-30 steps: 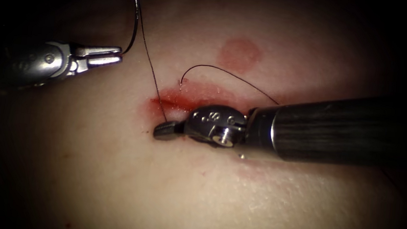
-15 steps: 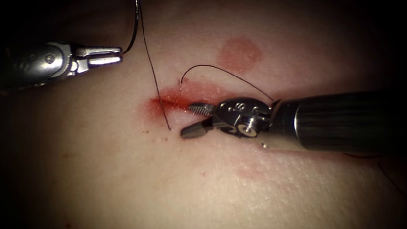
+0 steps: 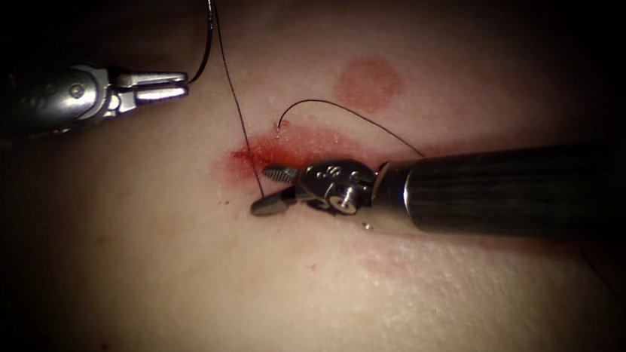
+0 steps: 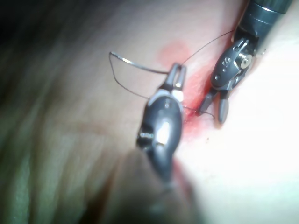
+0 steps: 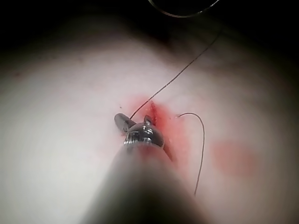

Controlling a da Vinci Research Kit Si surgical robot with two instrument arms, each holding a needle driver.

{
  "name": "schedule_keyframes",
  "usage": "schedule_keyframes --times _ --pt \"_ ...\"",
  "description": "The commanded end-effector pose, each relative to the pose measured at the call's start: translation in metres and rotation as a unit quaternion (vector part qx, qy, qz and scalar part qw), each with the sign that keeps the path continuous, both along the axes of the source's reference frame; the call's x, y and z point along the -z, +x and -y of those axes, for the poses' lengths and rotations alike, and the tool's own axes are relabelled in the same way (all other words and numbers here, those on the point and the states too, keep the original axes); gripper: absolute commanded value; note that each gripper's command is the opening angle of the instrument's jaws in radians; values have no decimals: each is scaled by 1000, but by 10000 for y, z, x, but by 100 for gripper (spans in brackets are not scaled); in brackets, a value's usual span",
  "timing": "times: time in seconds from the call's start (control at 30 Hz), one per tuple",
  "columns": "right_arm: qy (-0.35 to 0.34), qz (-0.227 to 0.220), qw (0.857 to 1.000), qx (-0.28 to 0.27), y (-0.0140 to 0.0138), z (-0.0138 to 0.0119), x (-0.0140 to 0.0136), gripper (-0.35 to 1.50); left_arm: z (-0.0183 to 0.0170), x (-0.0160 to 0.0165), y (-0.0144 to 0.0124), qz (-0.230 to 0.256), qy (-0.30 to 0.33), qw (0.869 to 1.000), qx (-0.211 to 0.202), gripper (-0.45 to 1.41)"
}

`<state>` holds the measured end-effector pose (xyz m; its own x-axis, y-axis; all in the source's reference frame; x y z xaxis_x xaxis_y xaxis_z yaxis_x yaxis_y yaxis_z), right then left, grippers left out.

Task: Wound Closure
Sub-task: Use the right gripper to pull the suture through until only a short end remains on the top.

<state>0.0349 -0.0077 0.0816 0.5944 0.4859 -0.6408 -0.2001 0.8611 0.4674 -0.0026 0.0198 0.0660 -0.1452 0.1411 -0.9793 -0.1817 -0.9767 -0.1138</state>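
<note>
The right end effector (image 3: 270, 190), jaws apart, straddles the taut dark thread (image 3: 236, 101) at the red cut's (image 3: 293, 148) left end, while the far-left left end effector (image 3: 173, 86) clamps the thin curved steel needle (image 3: 208, 31) near its tip, clear of the pale tissue (image 3: 302, 304).

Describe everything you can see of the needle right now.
The needle is a thin, dark, curved metal wire, out of the tissue and raised above it, left of the cut. The left end effector is shut on one end; the arc rises upward from there. Dark thread trails from it toward the cut.
</note>
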Motion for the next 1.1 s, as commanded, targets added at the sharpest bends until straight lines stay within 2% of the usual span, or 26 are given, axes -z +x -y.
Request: schedule_keyframes --times 0.03,0.07,0.1,0.13,0.2,0.33,0.6,0.9,1.1 --pt "7 -8 1000 9 5 6 -5 89 0 -7 -5 1 0 1000 0 -35" --pt "8 -9 1000 10 6 6 -5 76 0 -7 -5 1 0 1000 0 -35" --pt "4 -12 1000 15 6 6 -5 54 0 -7 -5 1 0 1000 0 -35" --pt "3 -16 1000 21 6 6 -5 19 0 -7 -5 1 0 1000 0 -35" --pt "3 -20 999 29 6 7 -3 -35 0 -7 -5 1 0 1000 0 -35" --pt "4 -27 999 34 5 8 5 -35 0 -7 -5 1 0 1000 0 -35" --pt "10 -32 999 43 1 20 38 -35 -1 -9 -5 1 0 1000 0 -35" --pt "14 -21 999 41 7 33 98 -35 -1 -9 -5 1 0 1000 0 -35" --pt "20 -17 999 36 24 37 131 -35 -1 -9 -5 1 0 1000 0 -35"
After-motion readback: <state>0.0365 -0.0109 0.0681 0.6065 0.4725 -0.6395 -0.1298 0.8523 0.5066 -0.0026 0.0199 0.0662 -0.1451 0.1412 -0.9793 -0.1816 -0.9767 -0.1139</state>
